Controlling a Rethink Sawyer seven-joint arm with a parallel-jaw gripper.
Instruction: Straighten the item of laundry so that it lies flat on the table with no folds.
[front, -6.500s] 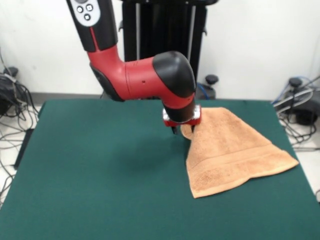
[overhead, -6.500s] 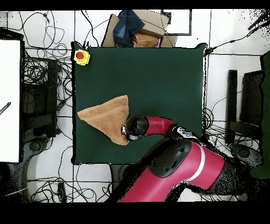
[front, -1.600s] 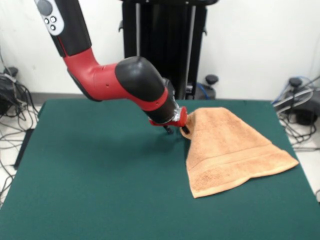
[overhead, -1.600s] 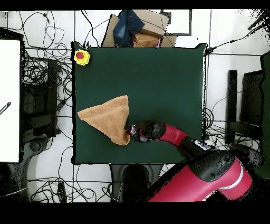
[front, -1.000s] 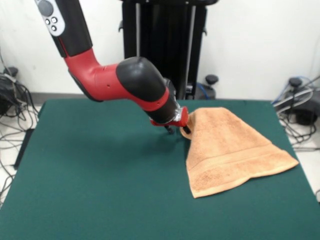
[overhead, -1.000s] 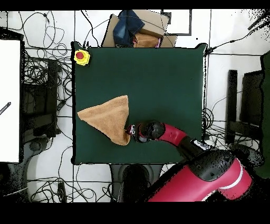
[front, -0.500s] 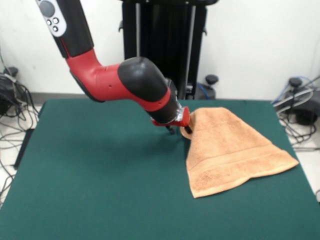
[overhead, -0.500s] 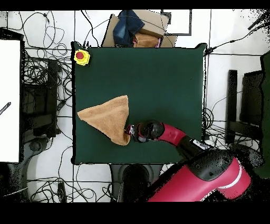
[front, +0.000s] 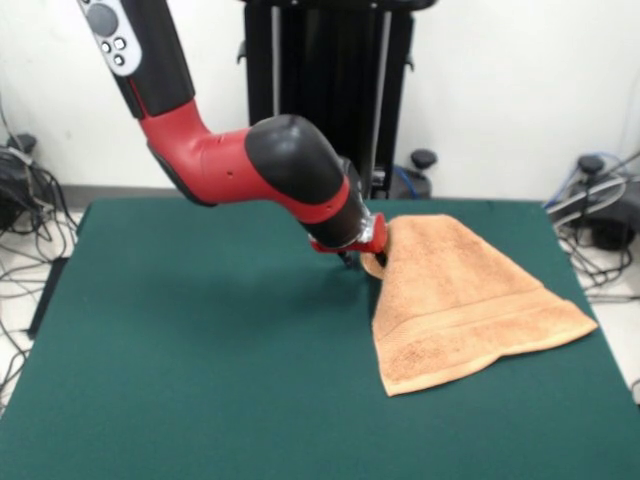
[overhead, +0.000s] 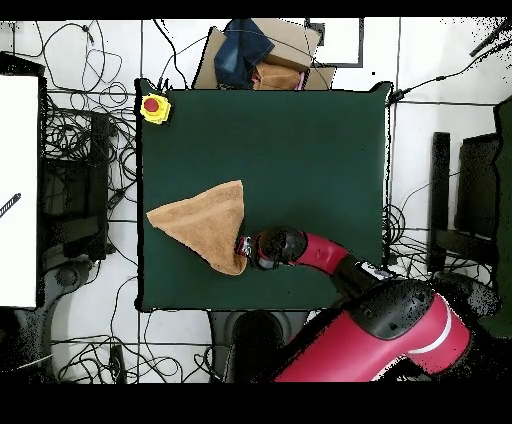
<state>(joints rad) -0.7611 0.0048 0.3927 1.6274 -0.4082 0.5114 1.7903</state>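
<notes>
Front and overhead views of the towel-straightening task. We see the peach-orange terry towel (front: 460, 300) lying folded into a rough triangle on the dark green table (front: 180, 360), near the right edge in the front view and near the left edge in the overhead view (overhead: 205, 225). A woven band stripe crosses its wide lower part; the narrow end points toward the far side of the table. The gripper (front: 366, 256) of the red and black arm (front: 250, 165) sits at the towel's narrow left corner, tilted, with cloth bunched against it; its fingers are open, not pinching the corner but merely touching it.

We judge the step in hand to be the taking of this folded-over corner. Once the corner is held, the next move calls for drawing it across the bare felt, away from the towel's body, so that the upper layer peels open without dragging the lower one.

The table top is otherwise bare, save for a yellow box with a red button (overhead: 154, 106) at one corner. Around it we see a white wall, cables (overhead: 80, 150) on a pale tiled floor, and a cardboard box (overhead: 262, 62) beyond the table's far edge.
</notes>
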